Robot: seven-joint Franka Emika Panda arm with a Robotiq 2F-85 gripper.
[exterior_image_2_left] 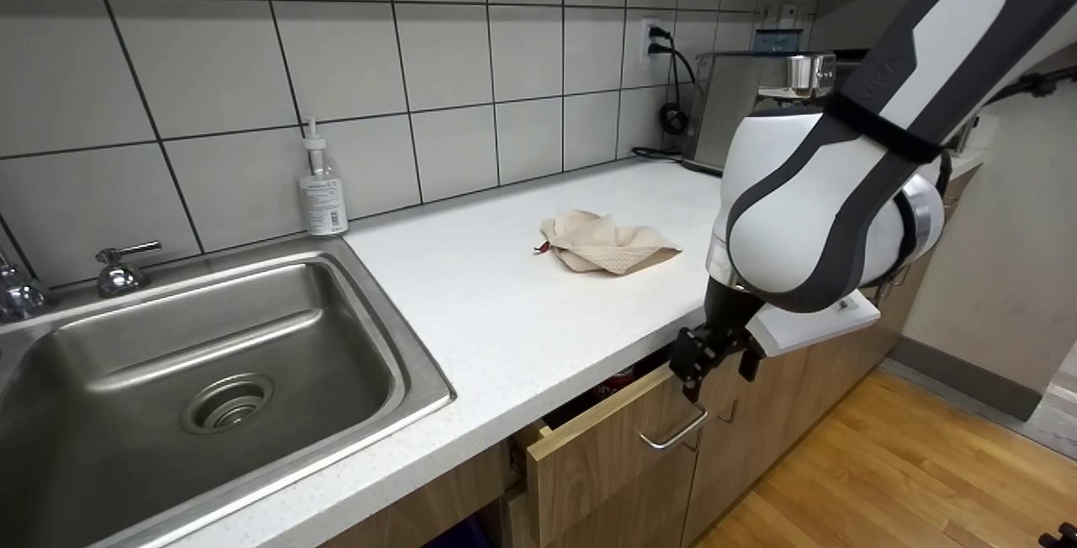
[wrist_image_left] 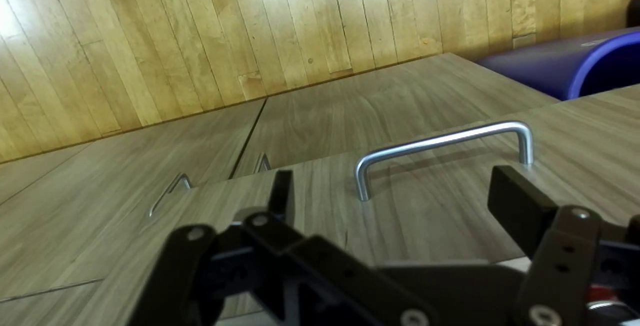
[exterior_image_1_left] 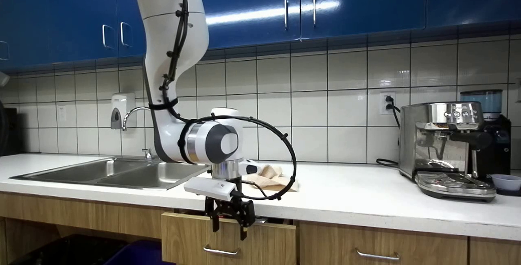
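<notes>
The gripper (exterior_image_1_left: 229, 231) is hanging by the top edge of the open drawer (exterior_image_1_left: 268, 244), its jaws standing wide apart. A shiny handle (wrist_image_left: 442, 141) is sticking out from the drawer's front. A tan cloth (exterior_image_2_left: 607, 243) is lying up on the white counter (exterior_image_2_left: 496, 304) behind the drawer.

Along the long white countertop (exterior_image_1_left: 333, 187) here sit a crumpled beige cloth (exterior_image_2_left: 606, 245) and a boxy silver metal espresso machine (exterior_image_1_left: 443, 149).

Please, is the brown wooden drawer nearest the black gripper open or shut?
Partly open: in both exterior views the brown wooden drawer juts past the white countertop and its inside shows.
</notes>
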